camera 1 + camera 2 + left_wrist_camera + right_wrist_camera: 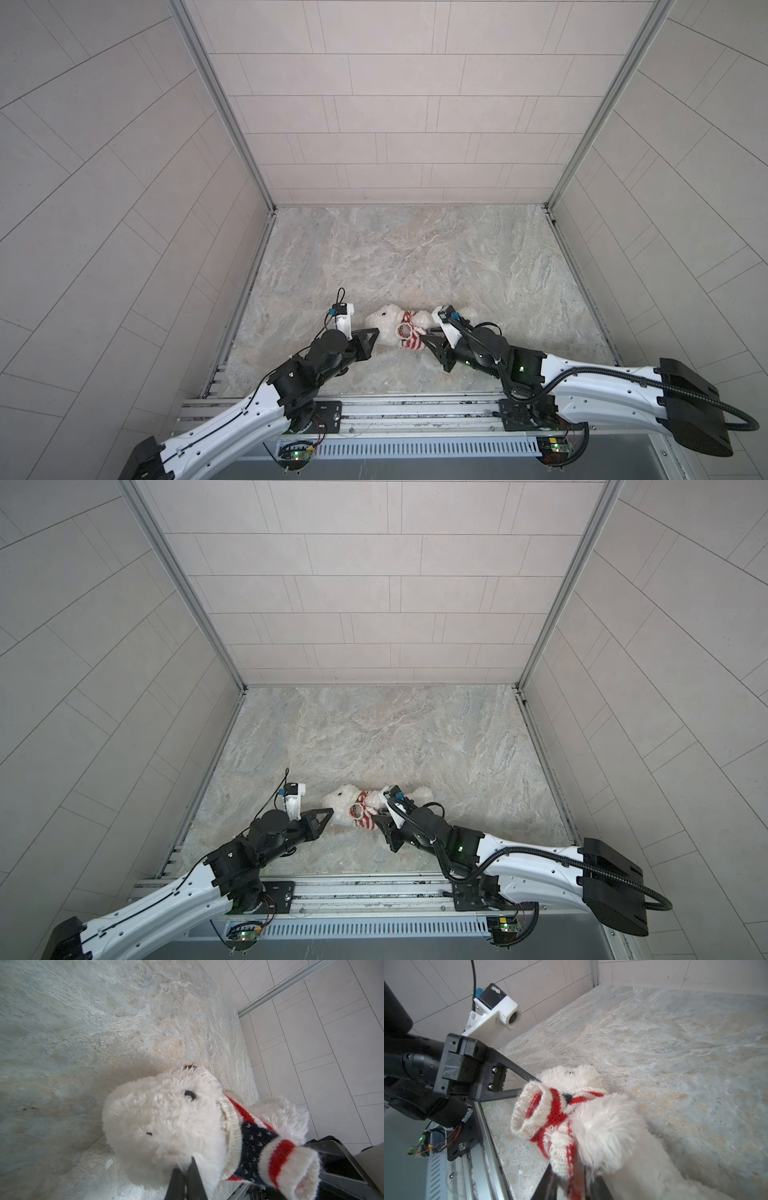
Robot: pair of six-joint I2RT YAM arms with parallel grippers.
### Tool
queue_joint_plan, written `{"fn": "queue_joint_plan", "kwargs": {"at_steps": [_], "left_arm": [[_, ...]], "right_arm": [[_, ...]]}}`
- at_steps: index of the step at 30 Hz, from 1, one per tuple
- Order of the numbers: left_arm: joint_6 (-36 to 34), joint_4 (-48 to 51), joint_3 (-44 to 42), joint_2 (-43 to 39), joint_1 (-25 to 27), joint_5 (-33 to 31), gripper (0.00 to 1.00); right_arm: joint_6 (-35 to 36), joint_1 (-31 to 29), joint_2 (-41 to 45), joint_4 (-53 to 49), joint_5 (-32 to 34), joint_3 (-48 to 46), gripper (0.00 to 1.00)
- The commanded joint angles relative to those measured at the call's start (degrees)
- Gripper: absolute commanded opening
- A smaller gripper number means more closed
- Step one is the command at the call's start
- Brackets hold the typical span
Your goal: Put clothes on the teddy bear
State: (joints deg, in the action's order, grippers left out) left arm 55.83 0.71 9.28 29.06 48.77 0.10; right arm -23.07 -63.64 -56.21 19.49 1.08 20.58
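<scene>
1. The teddy bear [386, 322] [343, 800] lay on its side on the marbled surface [415, 257] [395, 737]. It was near the front edge and roughly midway between the two arms, with its head pointing toward the left arm.
2. A red-and-white striped sweater [409, 332] [361, 810] was bunched around the bear's neck and upper body. Most of the white body beyond it was uncovered.
3. In the left wrist view the cream ribbed collar sat right behind the bear's [162, 1126] head. A navy patch with white flecks showed on the sweater [253, 1142].
4. In the right wrist view a knit tube of the sweater [546, 1111] stuck out with its open end showing hollow. A fluffy limb of the bear [608, 1130] lay just beside it, outside the knit.
5. The left tool [377, 330] [331, 810] [191, 1165] had its fingers pressed together. The tips pushed into the fur at the underside of the bear's head, and I cannot tell whether any fur was caught between them.
6. The right tool [422, 343] [376, 820] [571, 1184] was at the sweater's lower edge on the side opposite the head. Its fingers stood somewhat apart with blurred striped knit hanging between them, and I cannot tell whether they were clamping it.
7. Pale tiled walls [395, 104] enclosed the surface on three sides.
</scene>
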Motion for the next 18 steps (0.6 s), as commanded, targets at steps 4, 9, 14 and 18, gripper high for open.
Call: {"fn": "queue_joint_plan", "kwargs": {"at_steps": [4,9,14,18], "left_arm": [[-1.6,-2.1,-0.1,0.0,-0.1,1.0,0.0],[-1.3,-1.2,-0.9,-2.1,-0.1,0.7,0.0],[-1.4,0.2,-1.3,-3.3,-0.1,-0.3,0.0],[-2.9,2.9,-1.1,-3.2,-0.1,-3.0,0.0]], "right_arm": [[-1.5,-0.2,-4.7,1.8,-3.3,3.0,0.31],[-2.1,-0.2,-7.6,1.8,-5.1,4.8,0.27],[-3.9,-0.2,-7.7,4.5,-9.3,6.1,0.1],[-6.1,-0.2,-6.4,8.4,-14.0,8.4,0.06]]}}
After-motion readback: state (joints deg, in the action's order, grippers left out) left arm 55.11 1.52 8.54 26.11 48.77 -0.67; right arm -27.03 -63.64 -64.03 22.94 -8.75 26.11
